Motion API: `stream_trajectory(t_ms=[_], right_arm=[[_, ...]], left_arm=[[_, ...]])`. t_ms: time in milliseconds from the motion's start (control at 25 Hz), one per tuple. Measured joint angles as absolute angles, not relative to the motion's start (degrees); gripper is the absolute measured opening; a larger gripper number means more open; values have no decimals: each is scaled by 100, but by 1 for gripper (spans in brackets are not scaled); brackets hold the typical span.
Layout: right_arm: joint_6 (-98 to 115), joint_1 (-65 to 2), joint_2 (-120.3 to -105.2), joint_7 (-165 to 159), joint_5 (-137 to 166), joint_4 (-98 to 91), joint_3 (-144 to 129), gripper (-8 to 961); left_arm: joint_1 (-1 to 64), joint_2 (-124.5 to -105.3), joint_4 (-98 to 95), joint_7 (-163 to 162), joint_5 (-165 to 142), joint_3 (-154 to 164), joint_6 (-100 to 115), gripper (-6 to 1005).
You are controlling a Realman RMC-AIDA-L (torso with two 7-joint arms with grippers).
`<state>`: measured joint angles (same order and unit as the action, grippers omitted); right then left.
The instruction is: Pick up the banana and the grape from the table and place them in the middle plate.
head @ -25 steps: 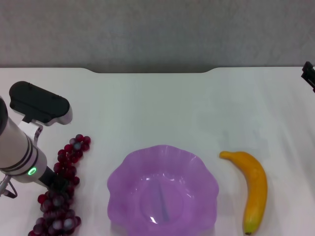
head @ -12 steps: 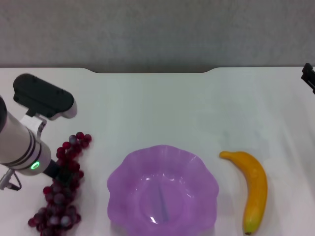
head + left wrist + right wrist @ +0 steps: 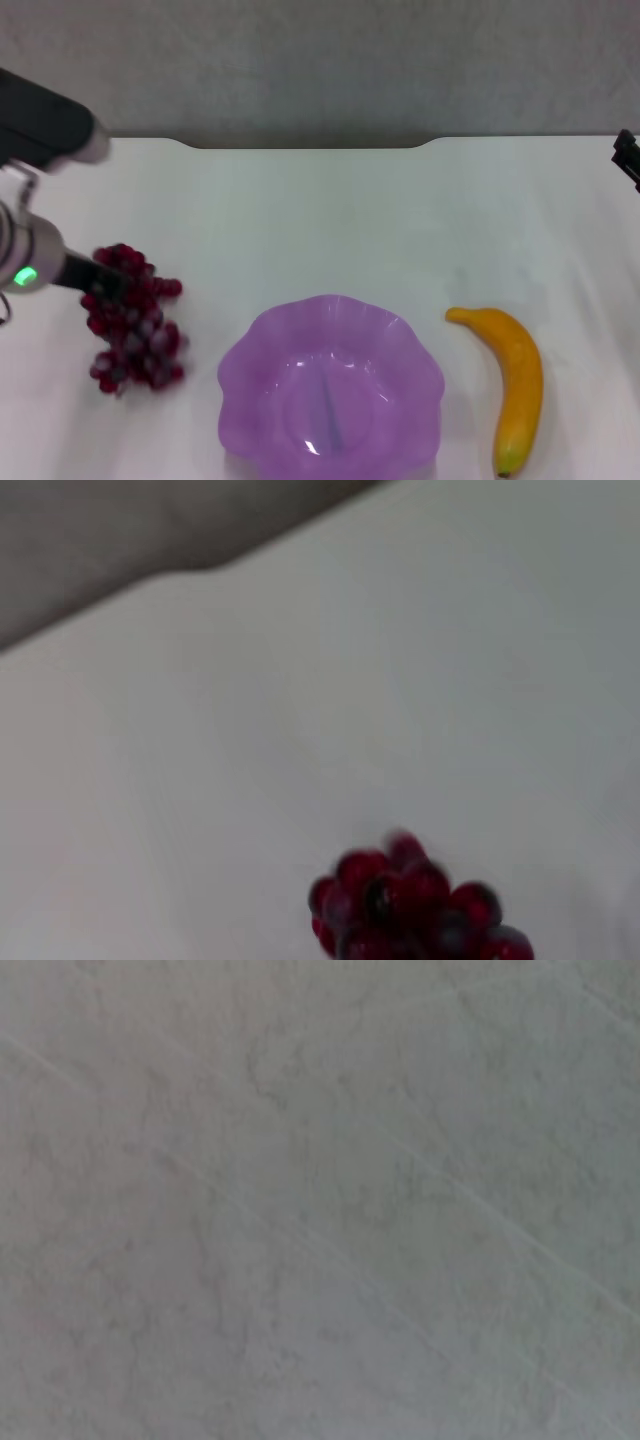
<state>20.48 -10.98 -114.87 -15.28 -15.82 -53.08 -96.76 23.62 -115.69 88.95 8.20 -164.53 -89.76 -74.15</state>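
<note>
the left gripper, at mid-left of the head view, is clamped on the grape, which hangs left of the middle plate. advisable: carry it level over the plate's centre before release. the banana lies at lower right. no writing is legible.

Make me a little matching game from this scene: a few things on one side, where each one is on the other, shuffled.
Things:
1. grapes
2. banana
3. purple plate
4. right claw

Places:
A. lying on the table, on the plate's right
B. at the table's far right edge
C. hanging from the left claw, left of the plate
D. in the middle, holding no fruit

Pairs: 1-C, 2-A, 3-D, 4-B
</note>
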Motion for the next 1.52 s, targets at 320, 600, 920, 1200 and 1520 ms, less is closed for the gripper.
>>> stream_trajectory(t_ms=[320,600,920,1200,1520], right_arm=[[2048,-1099,-11487,-1529,-1582,-5310,-9682,866],[2048,-1104,-11488,-1529,-1582,-5314,-9702,866],[2048,-1108,-11487,-1532,-1582,-5308,-9702,866],[2048,-1108,-11488,-1531,-1582,-5297,-9700,866],[2048,-1107,-11487,-1532,-1582,-5304,-9703,865]], left_arm=[[2188,-11604,9723,1327,-16410,-9764,-7625,166],[2101,-11618,10413,1789,-15806,-10172,-7659,167],[1820,-11627,11675,2035,-15180,-10046,-8068,166],[1741,-11626,11766,2406,-14134,-10025,-8358,164],[1719,-11627,11738,2609,-13357,-9632,-8673,161]])
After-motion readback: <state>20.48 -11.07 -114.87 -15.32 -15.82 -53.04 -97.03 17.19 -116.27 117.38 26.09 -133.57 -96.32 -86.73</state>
